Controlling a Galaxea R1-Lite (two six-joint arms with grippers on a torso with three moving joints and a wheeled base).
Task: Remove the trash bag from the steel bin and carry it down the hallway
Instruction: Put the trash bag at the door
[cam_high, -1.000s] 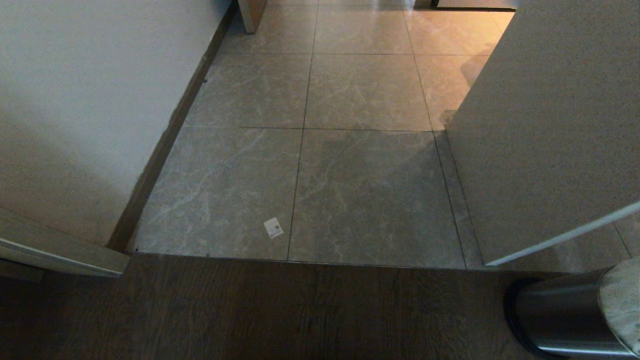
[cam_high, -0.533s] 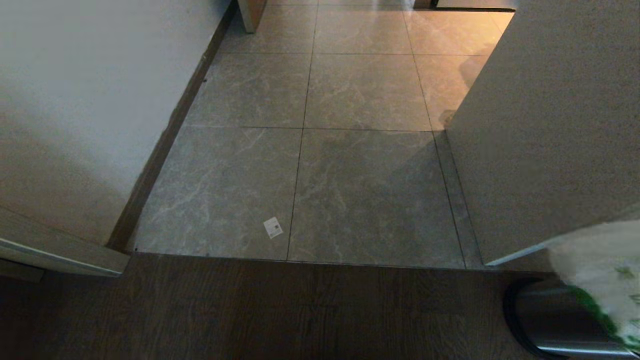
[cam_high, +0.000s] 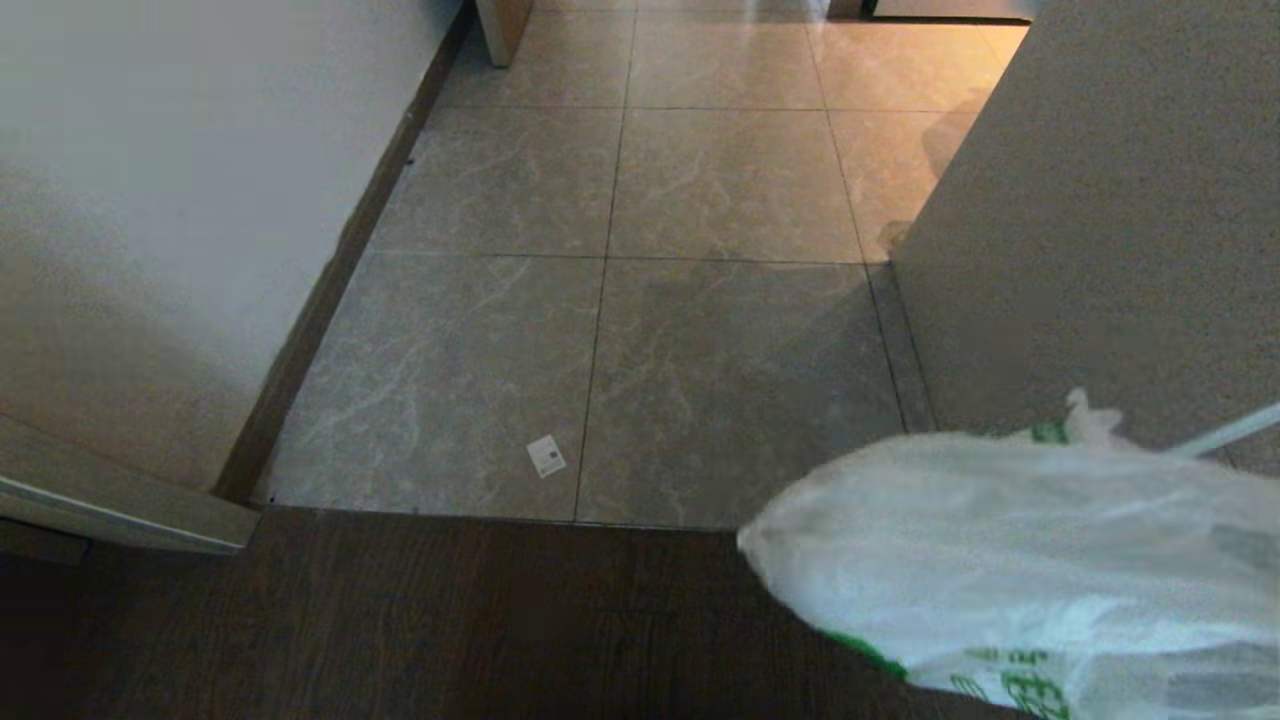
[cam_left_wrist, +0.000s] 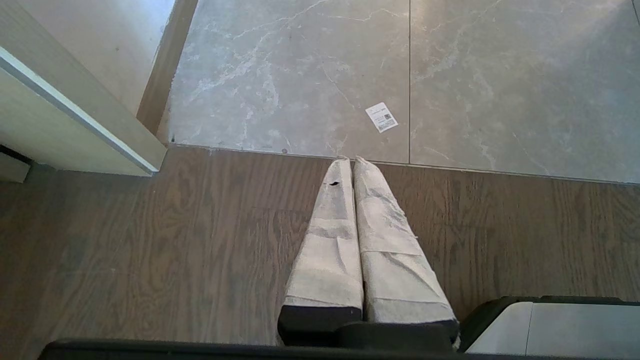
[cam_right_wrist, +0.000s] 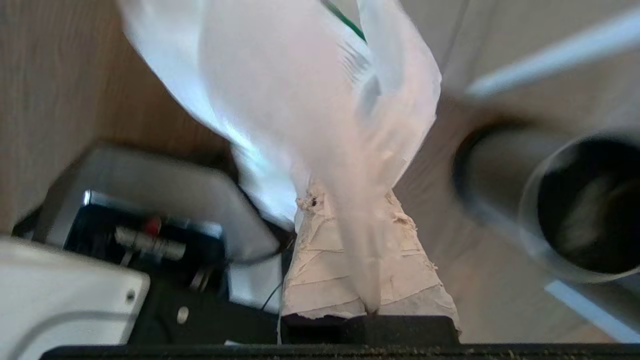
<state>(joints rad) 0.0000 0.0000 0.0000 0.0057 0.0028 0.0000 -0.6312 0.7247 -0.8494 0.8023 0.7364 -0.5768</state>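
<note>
Underfoot, dark wood floor (cam_high: 400, 620) meeting hallway (cam_high: 720, 190) tiles, right claw (cam_right_wrist: 350, 200) pinching trash bag (cam_high: 1020, 570) — left claw (cam_left_wrist: 350, 162) pressed together.

Dark brown wood-grain flooring (cam_high: 380, 620) covers the near part of the room and ends at a straight threshold line. Past it lie large glossy beige-grey marbled floor tiles (cam_high: 730, 180) with thin dark grout lines. A small white printed label (cam_high: 546, 456) lies flat on one tile close to the threshold, just beside a grout line. On the left a white wall (cam_high: 180, 170) runs away from the camera, edged at the floor by a dark baseboard (cam_high: 340, 260). A pale door frame edge (cam_high: 120, 505) juts in at lower left. On the right stands a flat light-coloured panel (cam_high: 1100, 200). Warm orange light glows on the far tiles.
</note>
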